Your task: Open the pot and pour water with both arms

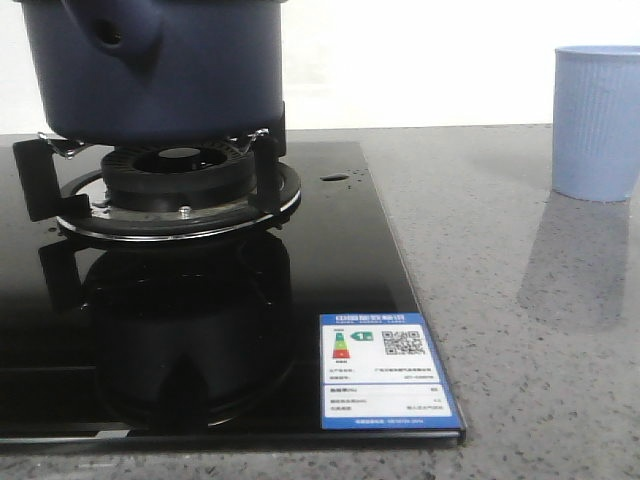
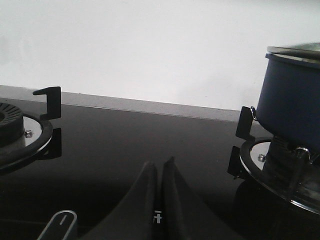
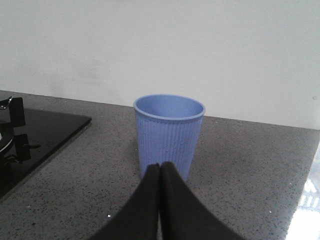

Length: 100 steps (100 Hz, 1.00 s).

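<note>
With both pincers, left (image 2: 160,167) and right (image 3: 160,167), clenched empty, I risk knocking the navy pot (image 1: 160,70) off its burner grate (image 1: 175,185) or toppling the ribbed cup (image 3: 169,132).

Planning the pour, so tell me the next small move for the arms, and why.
Probably open the left hand and bring it toward the pot to take off its lid. Both hands are shut and empty. The lid is on, the pot sits on the burner, and the right hand faces the cup, apart from it.
</note>
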Motion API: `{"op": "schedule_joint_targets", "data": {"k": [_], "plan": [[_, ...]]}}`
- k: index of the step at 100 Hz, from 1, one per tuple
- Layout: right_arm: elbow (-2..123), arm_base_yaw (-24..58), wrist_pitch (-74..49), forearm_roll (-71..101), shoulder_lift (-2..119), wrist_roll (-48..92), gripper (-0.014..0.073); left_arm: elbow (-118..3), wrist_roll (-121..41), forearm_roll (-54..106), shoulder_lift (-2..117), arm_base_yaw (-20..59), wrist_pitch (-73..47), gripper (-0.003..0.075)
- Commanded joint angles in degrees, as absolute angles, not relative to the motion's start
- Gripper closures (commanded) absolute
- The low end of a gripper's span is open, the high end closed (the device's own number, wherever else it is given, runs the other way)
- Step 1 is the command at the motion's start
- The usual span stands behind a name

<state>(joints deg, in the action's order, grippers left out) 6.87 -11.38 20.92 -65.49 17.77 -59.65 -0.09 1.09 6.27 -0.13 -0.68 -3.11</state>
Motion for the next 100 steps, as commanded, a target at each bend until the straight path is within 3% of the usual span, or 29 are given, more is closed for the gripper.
{"op": "schedule_joint_targets", "data": {"k": [1,76,100], "plan": [[8.47,-11.38,22.66,-63.84,18.04,-59.57,0.0645,0.76,1.71,7.39,-1.63,-0.19,2.17,0.0736],[8.47,-11.28,21.86,-63.84,18.04,-59.57,0.0645,0.76,1.71,7.39,-1.63,-0.19,2.17,0.0736],[8.47,-3.58,13.55,-55.43,18.38,-57.01,0.0645,0.76,1.71,7.39,-1.63,-0.19,2.17,0.0736]]}}
